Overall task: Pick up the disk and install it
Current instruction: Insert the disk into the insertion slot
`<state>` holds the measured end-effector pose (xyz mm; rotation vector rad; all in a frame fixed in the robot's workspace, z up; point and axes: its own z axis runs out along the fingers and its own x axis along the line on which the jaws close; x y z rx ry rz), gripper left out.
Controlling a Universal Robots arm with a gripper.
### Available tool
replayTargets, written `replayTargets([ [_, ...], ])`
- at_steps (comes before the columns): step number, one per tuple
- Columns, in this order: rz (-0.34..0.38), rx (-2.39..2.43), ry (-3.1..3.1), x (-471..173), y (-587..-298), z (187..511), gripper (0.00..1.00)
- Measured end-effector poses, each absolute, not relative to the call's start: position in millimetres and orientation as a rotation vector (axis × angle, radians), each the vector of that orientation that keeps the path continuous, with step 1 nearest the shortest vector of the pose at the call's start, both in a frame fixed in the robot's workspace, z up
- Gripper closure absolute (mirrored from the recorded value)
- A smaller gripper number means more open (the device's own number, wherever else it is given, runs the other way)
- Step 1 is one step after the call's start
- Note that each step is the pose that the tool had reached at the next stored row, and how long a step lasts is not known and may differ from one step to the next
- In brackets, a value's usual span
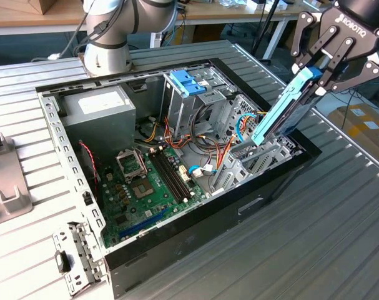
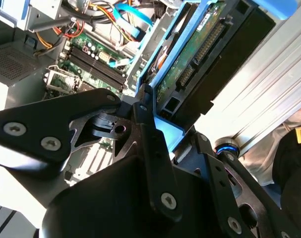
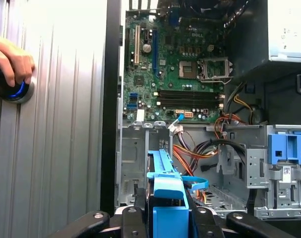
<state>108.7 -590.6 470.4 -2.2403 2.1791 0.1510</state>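
The ribbed metal tabletop (image 1: 339, 225) carries an open black computer case (image 1: 177, 244) lying on its side. Inside it, the grey power supply (image 1: 98, 112) sits at the exterior view's left. The green motherboard (image 1: 145, 187) lies flat on the case floor, and a metal drive cage (image 1: 192, 87) with light-blue handles stands toward the far wall. Orange, yellow and blue cables (image 1: 230, 134) run between the cage and the motherboard. The robot arm's base (image 1: 108, 37) stands behind the case, its upper part cut off by the frame edge.

The disk (image 1: 283, 112) is steeply tilted over the end of the case at the exterior view's right. Its lower end is down among the metal bay walls (image 1: 258, 159) and hidden there, so I cannot tell whether it touches them. The hand (image 1: 315, 78) pinches the disk's upper end, 2 fingers clamped on opposite sides.

In the second wrist view the disk's (image 2: 205, 59) green circuit board and connector row face the camera. In the first wrist view its blue mounting piece (image 3: 165, 183) shows edge-on between the finger links. There a person's fingers (image 3: 14, 59), cut off at the frame edge, rest on a blue-lit knob (image 3: 14, 91) on the tabletop.
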Motion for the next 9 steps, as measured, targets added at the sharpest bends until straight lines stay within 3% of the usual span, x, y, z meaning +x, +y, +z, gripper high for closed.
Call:
replayTargets([
  [9,0.151,-2.228,2.191,91.1,-595.6,466.7,0.63],
])
